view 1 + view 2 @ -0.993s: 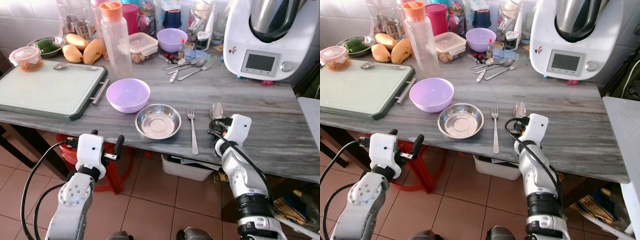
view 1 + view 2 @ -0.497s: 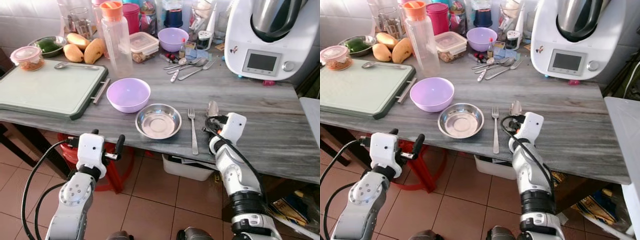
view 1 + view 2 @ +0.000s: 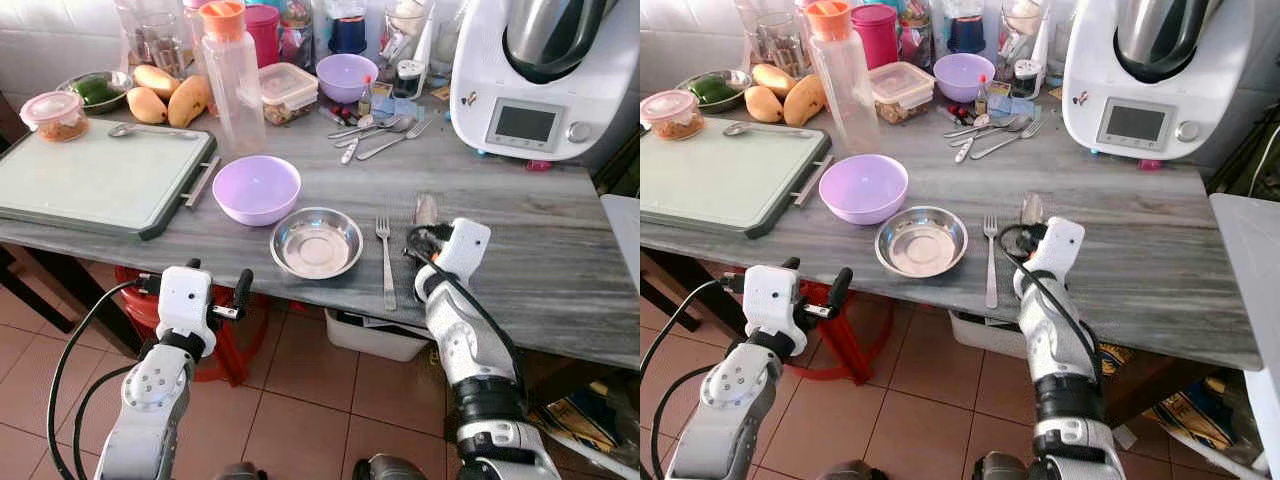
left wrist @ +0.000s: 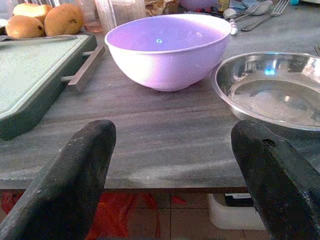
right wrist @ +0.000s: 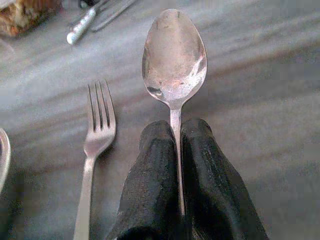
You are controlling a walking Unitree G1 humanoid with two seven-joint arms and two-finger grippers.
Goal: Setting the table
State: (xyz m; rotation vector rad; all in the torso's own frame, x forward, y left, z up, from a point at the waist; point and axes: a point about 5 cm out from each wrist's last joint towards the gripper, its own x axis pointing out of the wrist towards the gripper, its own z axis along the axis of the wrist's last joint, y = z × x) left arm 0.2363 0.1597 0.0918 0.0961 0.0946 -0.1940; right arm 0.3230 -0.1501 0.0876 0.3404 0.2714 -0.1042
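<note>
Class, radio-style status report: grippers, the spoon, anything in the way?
Right gripper shut on spoon, low over counter beside fork. Left gripper open, just off table edge. Nothing obstructing.

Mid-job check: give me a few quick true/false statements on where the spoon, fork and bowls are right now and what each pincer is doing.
1. The right pincer is shut on the spoon. True.
2. The fork lies inside the steel bowl. False: it lies on the table, beside the steel bowl, between it and the spoon.
3. The left pincer holds the purple bowl. False: it is open, at the table's near edge, apart from the bowl.
4. The purple bowl sits between the cutting board and the steel bowl. True.
5. The spoon's bowl points toward the far side of the table. True.
</note>
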